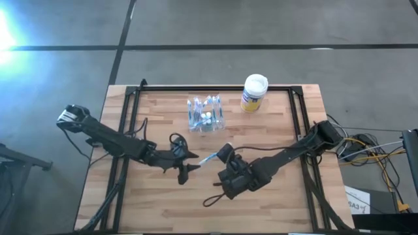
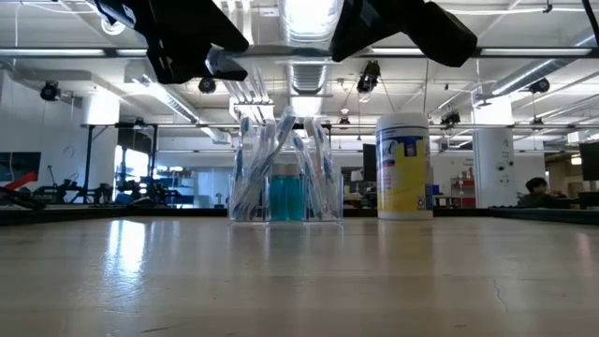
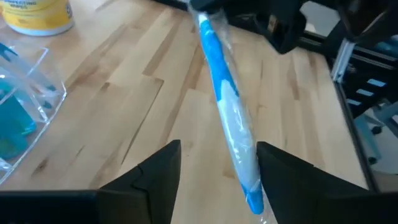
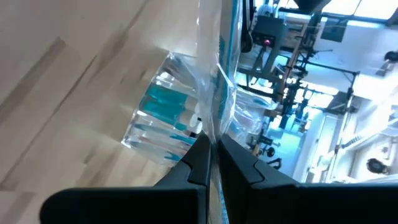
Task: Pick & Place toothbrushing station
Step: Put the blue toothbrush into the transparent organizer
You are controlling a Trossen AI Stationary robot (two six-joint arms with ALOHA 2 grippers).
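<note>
The see-through toothbrush holder [image 1: 206, 115] stands upright on its base at the table's far middle, with several wrapped brushes in it; it also shows in the low view [image 2: 285, 173] and the right wrist view [image 4: 163, 118]. My right gripper [image 1: 220, 155] is shut on a blue-and-white toothbrush in a clear wrapper [image 1: 209, 158], near the table's middle, above the wood. My left gripper [image 1: 189, 163] is open; its fingers stand on either side of the brush's free end [image 3: 245, 177]. Whether one finger touches it, I cannot tell. My right gripper [image 4: 212, 140] pinches the wrapped toothbrush between its two fingers, near one end [image 4: 214, 124]. The rest of the brush sticks out past the fingertips toward my left gripper [image 3: 219, 144]. The brush is lifted clear of the table.
A yellow-and-blue canister with a white lid [image 1: 253, 93] stands right of the holder at the far edge. A black frame rail [image 1: 215, 89] runs around the tabletop. Bare wood lies toward the near edge [image 1: 209, 215].
</note>
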